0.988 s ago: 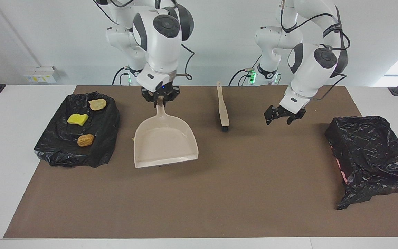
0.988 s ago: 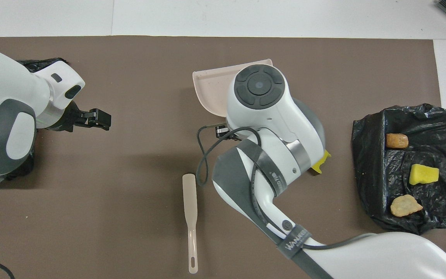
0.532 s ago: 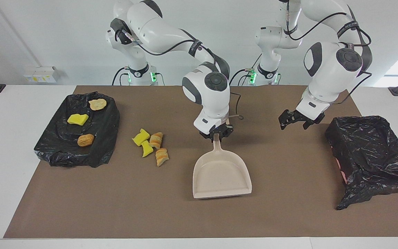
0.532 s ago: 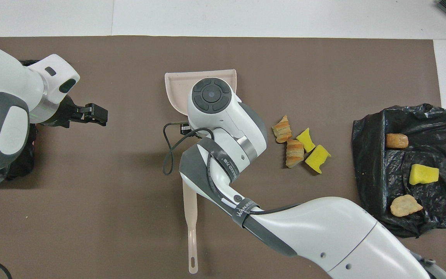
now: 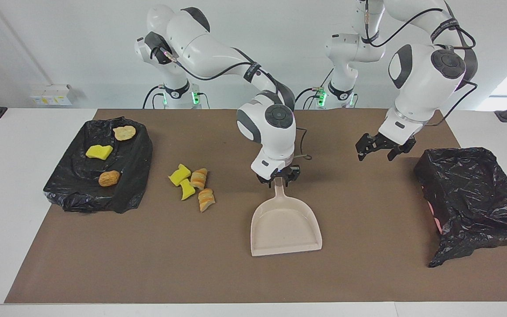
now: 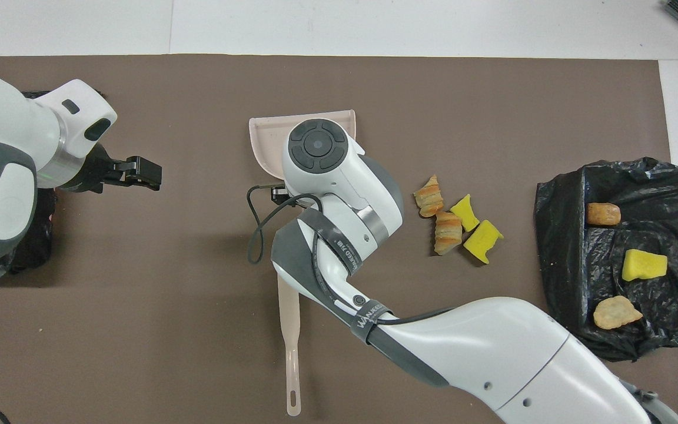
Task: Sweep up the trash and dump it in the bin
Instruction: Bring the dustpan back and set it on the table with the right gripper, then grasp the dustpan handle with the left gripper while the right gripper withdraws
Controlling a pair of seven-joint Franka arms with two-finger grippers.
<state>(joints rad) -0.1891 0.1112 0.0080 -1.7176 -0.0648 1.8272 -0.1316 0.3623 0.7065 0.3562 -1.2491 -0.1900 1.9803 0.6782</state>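
Observation:
The trash (image 5: 192, 187) is a small pile of yellow sponge pieces and tan bread-like chunks lying on the brown mat (image 6: 455, 222). The beige dustpan (image 5: 286, 229) lies flat beside it toward the left arm's end, with its mouth facing away from the robots (image 6: 268, 135). My right gripper (image 5: 278, 178) sits at the top end of the dustpan's handle. In the overhead view that gripper is hidden under its own wrist. My left gripper (image 5: 376, 152) hangs open and empty over the mat (image 6: 139, 174).
A black-lined bin (image 5: 139, 167) at the right arm's end holds three pieces (image 6: 557, 235). A second black-lined bin (image 5: 469, 189) stands at the left arm's end. A beige brush (image 6: 289, 341) lies on the mat nearer the robots than the dustpan.
My right gripper carried the dustpan from beside the right-end bin to the mat's middle, uncovering the trash pile. The left gripper drifted toward the left-end bin.

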